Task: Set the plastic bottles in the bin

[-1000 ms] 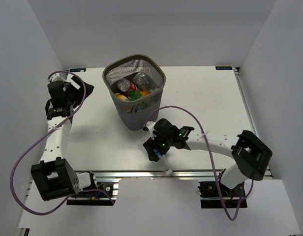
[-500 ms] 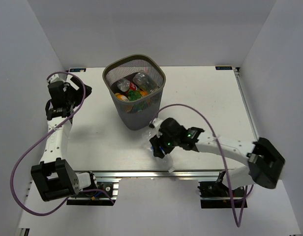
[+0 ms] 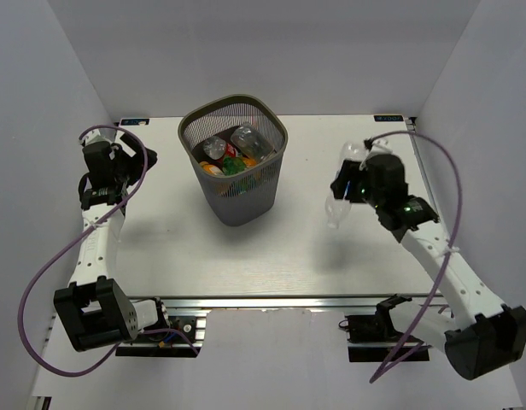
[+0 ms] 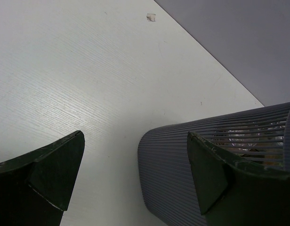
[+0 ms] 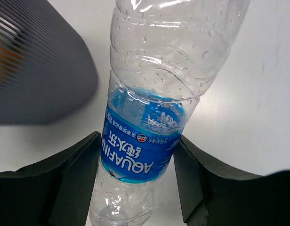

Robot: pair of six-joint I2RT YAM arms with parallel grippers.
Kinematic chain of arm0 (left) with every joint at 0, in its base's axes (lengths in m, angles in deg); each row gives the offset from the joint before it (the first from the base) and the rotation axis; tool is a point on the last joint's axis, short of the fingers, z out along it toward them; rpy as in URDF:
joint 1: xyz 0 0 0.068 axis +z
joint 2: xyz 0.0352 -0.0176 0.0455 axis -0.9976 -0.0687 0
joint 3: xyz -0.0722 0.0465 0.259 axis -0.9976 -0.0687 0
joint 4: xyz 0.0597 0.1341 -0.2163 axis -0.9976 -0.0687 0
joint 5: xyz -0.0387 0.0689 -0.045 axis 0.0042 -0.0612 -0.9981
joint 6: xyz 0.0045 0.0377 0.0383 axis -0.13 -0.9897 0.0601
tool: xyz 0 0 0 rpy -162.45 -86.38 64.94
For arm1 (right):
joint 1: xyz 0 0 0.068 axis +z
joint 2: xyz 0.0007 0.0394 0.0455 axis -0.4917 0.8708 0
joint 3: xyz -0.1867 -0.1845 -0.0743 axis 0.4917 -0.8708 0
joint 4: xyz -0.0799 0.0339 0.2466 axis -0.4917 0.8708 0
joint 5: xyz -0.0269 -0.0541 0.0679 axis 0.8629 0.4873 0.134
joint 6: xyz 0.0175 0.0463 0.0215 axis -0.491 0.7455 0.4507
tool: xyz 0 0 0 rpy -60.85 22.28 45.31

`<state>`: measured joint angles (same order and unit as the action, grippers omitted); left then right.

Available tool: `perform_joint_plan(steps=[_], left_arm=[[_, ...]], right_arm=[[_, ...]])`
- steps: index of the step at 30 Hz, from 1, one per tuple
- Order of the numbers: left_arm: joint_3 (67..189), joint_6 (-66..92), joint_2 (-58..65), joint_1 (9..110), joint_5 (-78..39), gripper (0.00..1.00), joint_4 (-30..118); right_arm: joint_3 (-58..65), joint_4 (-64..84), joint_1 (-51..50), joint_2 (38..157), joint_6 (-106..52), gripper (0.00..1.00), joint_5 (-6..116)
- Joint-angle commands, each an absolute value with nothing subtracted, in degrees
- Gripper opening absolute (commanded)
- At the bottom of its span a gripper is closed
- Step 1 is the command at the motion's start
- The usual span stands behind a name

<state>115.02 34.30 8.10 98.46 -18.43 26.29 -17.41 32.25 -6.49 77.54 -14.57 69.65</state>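
My right gripper (image 3: 349, 184) (image 5: 138, 143) is shut on a clear plastic bottle (image 3: 340, 207) (image 5: 144, 136) with a blue label, one finger on each side of the label. It holds the bottle in the air, to the right of the bin (image 3: 246, 203) and apart from it. The bin is a dark grey mesh wastebasket with several bottles (image 3: 233, 154) inside, orange, green and clear. In the right wrist view its wall (image 5: 36, 70) shows blurred at the upper left. At the bin's left side my left gripper (image 3: 149, 155) (image 4: 135, 136) is open and holds nothing, with the bin's wall (image 4: 175, 179) just ahead.
The white table (image 3: 331, 256) is walled in at the back and on both sides. A small white scrap (image 4: 151, 17) lies on the table near the back wall. Purple cables (image 3: 41, 273) loop beside both arms.
The right gripper closed on the blue-labelled bottle near the table's front edge, lifted it and swung it to the right of the bin. The left arm has not moved.
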Motion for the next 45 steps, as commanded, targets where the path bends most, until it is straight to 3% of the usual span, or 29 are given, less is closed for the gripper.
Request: perform_joint_plan(steps=[1,5,9,13,15,18,19,22,24,28,31,41,45], left_arm=[[116.2,33.2,10.0,98.4,-16.9,0.98,25.8],[116.3,33.0,10.3,98.4,-17.0,0.98,26.0],[116.1,32.8,10.8,98.4,-17.0,0.98,26.0],[116.0,32.8,11.1,98.4,-17.0,0.98,26.0],[116.0,32.8,11.3,98.4,-16.8,0.98,25.8],[115.6,32.6,11.5,98.4,-16.0,0.98,25.7],[115.6,32.6,11.6,98.4,-15.8,0.98,25.7],[115.5,32.6,11.9,98.4,-15.9,0.98,26.0],[115.0,32.8,12.2,98.4,-16.3,0.98,26.7],[114.6,33.0,12.2,98.4,-16.9,0.98,27.1],[114.9,33.1,12.2,98.4,-17.1,0.98,26.7],[115.1,33.4,12.2,98.4,-15.9,0.98,26.1],[115.6,33.5,12.2,98.4,-15.0,0.98,25.5]], right_arm=[[-7.3,19.6,-7.0,73.4,-22.7,0.14,65.6],[5.3,13.6,-7.0,78.5,-33.4,0.13,51.6],[22.3,13.3,-3.4,92.1,-43.9,0.14,34.7],[40.5,27.4,10.5,104.1,-68.9,0.15,41.7],[42.6,27.2,16.2,108.8,-82.0,0.16,49.2],[45.9,28.4,18.4,114.5,-88.9,0.16,50.0],[47.6,29.8,18.5,115.8,-89.7,0.16,50.2],[50.3,32.9,18.5,119.6,-91.2,0.32,50.9],[48.6,33.1,18.7,120.3,-91.1,0.34,51.2],[46.2,30.3,18.7,120.5,-87.8,0.69,53.7],[48.1,29.4,18.6,121.6,-84.4,0.88,57.1],[51.3,25.3,17.2,119.1,-74.8,0.89,55.0],[53.9,21.6,11.2,117.7,-57.4,0.89,54.2]])
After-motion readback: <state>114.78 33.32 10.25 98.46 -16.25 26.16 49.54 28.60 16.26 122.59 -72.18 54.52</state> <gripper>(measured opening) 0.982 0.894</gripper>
